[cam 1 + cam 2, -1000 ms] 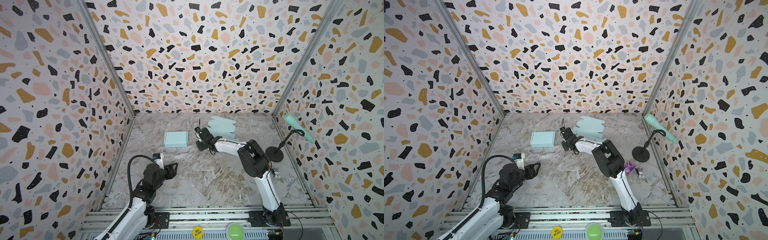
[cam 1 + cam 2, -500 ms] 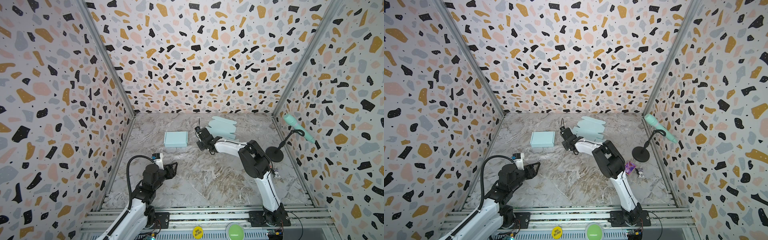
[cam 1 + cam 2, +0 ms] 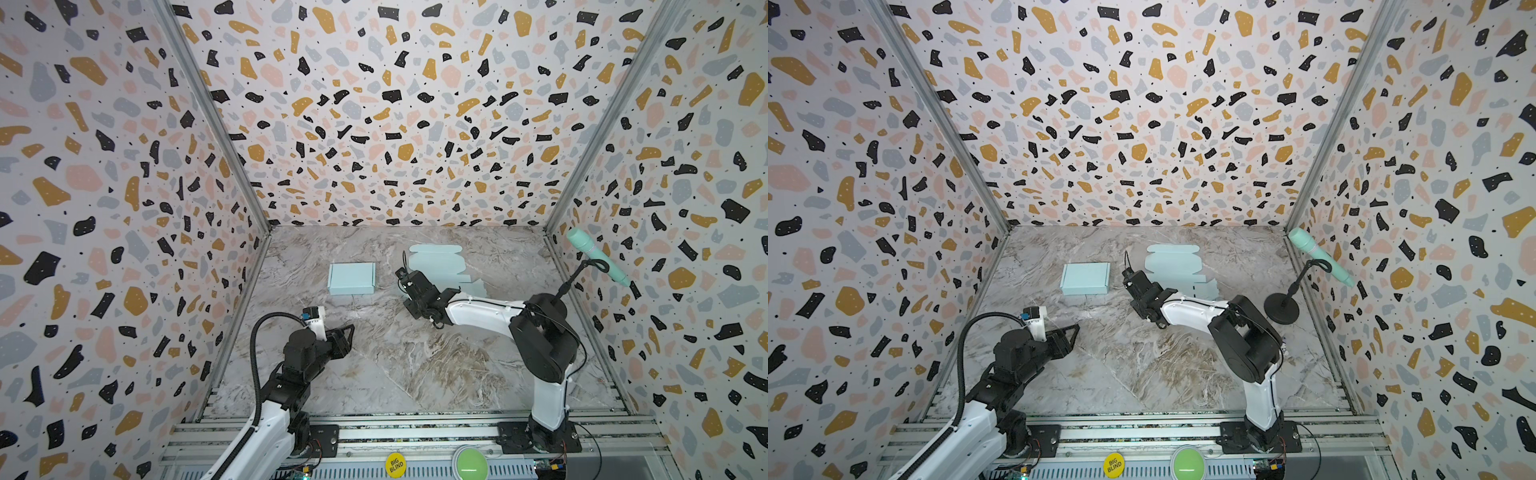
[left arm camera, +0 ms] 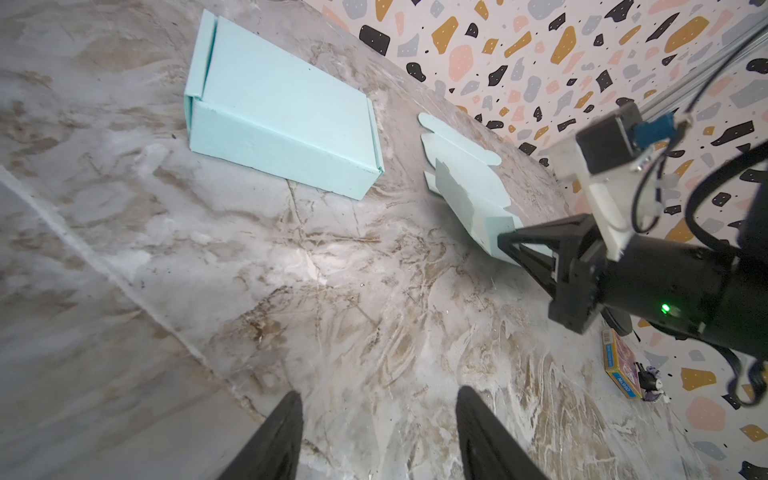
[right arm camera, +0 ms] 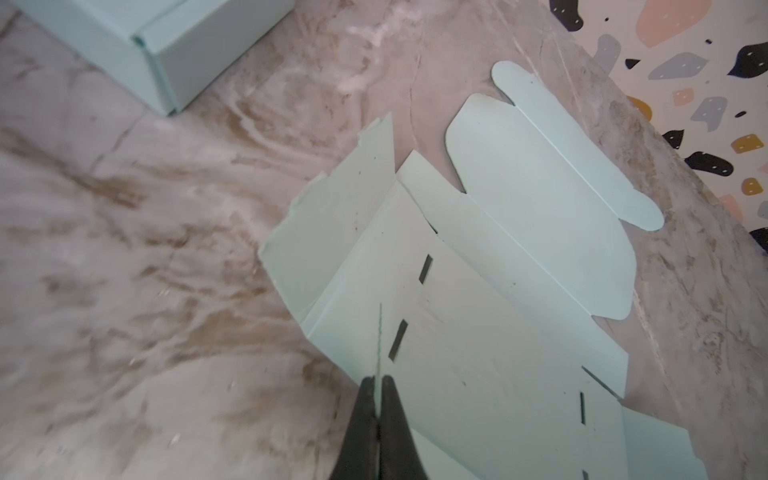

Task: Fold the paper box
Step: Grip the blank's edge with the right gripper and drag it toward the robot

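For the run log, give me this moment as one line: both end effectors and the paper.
right end effector: shut on paper sheet edge | left end effector: open, empty | folded box: apart from both

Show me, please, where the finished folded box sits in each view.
In a top view: folded box left of the flat blank.
In a top view: box at the same spot.
Left wrist: whole box, beside the blank.
Right wrist: only its corner, cut by the frame.
Landmark: the flat blank.

In both top views, evenly lit terrazzo-patterned walls (image 3: 395, 104) fill the upper frame and both sides, enclosing a marbled grey-brown floor (image 3: 395, 365) at lower centre, with metal rails (image 3: 395, 428) along the bottom edge.
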You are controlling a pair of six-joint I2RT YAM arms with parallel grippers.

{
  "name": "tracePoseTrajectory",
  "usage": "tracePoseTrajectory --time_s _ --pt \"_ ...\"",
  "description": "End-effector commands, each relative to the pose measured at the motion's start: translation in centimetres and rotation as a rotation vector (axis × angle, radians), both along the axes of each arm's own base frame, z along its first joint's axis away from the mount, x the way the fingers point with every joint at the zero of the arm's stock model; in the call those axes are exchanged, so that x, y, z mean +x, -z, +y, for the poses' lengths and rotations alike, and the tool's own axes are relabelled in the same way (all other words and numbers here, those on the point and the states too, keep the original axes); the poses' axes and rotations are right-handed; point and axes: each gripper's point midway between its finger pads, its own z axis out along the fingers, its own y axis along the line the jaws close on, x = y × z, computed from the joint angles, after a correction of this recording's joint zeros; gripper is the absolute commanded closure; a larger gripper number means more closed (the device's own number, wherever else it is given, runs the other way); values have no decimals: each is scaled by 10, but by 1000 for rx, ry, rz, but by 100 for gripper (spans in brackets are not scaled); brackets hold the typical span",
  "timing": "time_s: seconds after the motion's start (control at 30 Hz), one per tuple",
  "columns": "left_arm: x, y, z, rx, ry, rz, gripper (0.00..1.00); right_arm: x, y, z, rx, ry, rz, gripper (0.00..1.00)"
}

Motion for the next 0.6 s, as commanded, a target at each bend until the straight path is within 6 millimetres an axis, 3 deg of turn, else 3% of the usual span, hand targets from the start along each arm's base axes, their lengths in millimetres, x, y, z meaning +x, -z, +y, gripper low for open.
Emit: tracePoseTrajectory --time_s 0.0,0.17,0.37,0.57 --pt "7 -31 -1 -20 -7 -72 40 -43 -20 2 -23 -95 -33 100" --pt "14 -57 -1 2 -8 -103 40 -130 -17 3 2 -281 -4 100" --pt "20 -66 -11 -19 37 -104 40 -238 -27 28 117 -641 -16 99" --pt "19 -56 -28 -15 118 -73 40 -289 -2 42 36 -837 37 98"
